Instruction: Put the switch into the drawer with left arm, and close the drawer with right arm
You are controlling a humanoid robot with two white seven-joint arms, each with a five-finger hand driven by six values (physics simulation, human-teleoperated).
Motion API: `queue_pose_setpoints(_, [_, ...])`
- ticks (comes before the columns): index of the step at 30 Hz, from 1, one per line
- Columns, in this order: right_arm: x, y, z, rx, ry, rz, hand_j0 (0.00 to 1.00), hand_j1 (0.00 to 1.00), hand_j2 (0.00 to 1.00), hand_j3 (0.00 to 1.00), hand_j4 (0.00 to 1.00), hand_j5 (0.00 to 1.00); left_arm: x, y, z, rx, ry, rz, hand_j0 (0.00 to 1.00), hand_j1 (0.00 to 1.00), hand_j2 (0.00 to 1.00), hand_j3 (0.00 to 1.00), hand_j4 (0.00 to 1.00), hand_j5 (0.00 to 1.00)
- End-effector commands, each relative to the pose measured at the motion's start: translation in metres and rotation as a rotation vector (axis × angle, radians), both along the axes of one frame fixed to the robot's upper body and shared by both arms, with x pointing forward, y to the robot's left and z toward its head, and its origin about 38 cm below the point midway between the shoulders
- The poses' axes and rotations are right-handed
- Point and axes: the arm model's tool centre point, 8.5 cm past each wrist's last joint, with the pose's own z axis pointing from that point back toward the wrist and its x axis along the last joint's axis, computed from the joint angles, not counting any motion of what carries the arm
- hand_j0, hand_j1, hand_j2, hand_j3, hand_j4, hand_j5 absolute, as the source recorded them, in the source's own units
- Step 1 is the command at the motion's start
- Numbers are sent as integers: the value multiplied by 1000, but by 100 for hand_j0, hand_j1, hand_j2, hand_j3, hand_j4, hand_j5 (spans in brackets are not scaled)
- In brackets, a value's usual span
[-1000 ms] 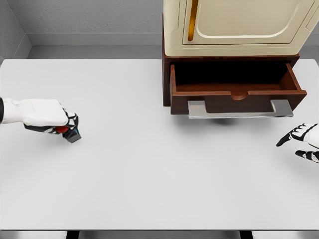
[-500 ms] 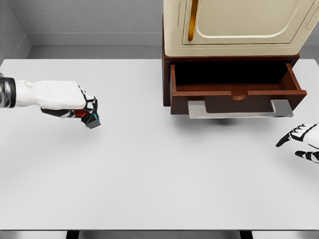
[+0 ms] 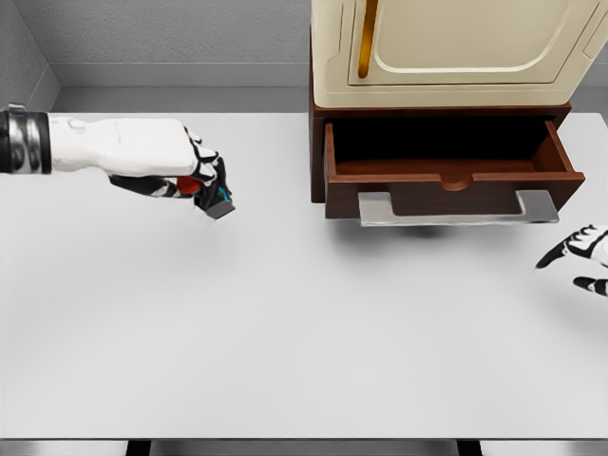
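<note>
Fingers point(image 3: 204, 171) of the left hand point(image 3: 180, 169) were curled around the switch point(image 3: 217, 199), a small dark block with a red part tucked into the palm and a blue edge showing at its lower end. The switch was held above the white table point(image 3: 285, 332), well left of the drawer point(image 3: 451, 166), with a faint shadow under it on the table surface. The left arm came in from the picture's left edge, stretched almost level, with a dark band at the wrist.

The drawer stood pulled out from the brown cabinet point(image 3: 317, 152), its dark inside open to view. A grey metal handle point(image 3: 456, 209) ran along the front panel below a small curved notch. A cream-coloured appliance point(image 3: 456, 52) with a rounded door panel sat on top of the cabinet.

At the right edge of the picture, the right hand point(image 3: 584, 258) showed only partly, low beside the drawer's right front corner but apart from it. Its black-and-white fingers were spread loosely and held nothing.
</note>
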Motion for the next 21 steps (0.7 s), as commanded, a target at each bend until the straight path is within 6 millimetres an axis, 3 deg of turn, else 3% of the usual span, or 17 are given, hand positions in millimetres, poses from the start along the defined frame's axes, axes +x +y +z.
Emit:
queue_pose_setpoints(1, [1,-1,5,5,-2,2,63,63,63,63,63,63,0,-8,2,-31,19,-14,35,35,35,35,35,35])
queue_pose_setpoints(14, [4,1,8,3,-12,9,63,63,63,63,63,63,6,-79,14,-132,-1,-156,35,35,35,35,35,35])
queue_pose_setpoints(18, [4,2,7,4,-10,11,63,63,63,63,63,63,4,-102,31,-156,-35,-211,35,35,35,35,35,35])
queue_pose_setpoints(21, [5,3,6,5,-6,15,63,63,63,63,63,63,5,-104,45,-167,-54,-220,35,35,35,35,35,35])
